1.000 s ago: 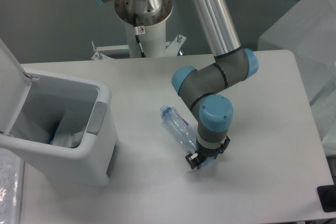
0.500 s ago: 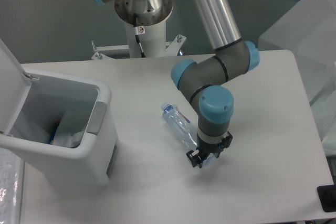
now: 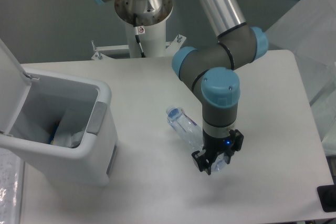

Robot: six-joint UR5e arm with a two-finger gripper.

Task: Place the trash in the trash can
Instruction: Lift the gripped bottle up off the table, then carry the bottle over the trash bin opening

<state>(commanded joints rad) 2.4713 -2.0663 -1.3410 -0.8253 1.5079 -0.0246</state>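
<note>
While pinching the base end of the clear bottle (image 3: 184,125), tool (image 3: 216,162) raised off the tabletop (image 3: 273,103) so the cap end tilts toward ten o'clock, ready for carrying to the open trash can (image 3: 79,145) at nine o'clock.

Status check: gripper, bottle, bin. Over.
Gripper shut on bottle, base end. Bottle tilted, cap end up-left. Trash can at left, lid open. Nothing between them.

White table (image 3: 157,182) fills most of frame; grey floor (image 3: 47,19) across top; translucent sheeting (image 3: 315,40) upper right
</note>
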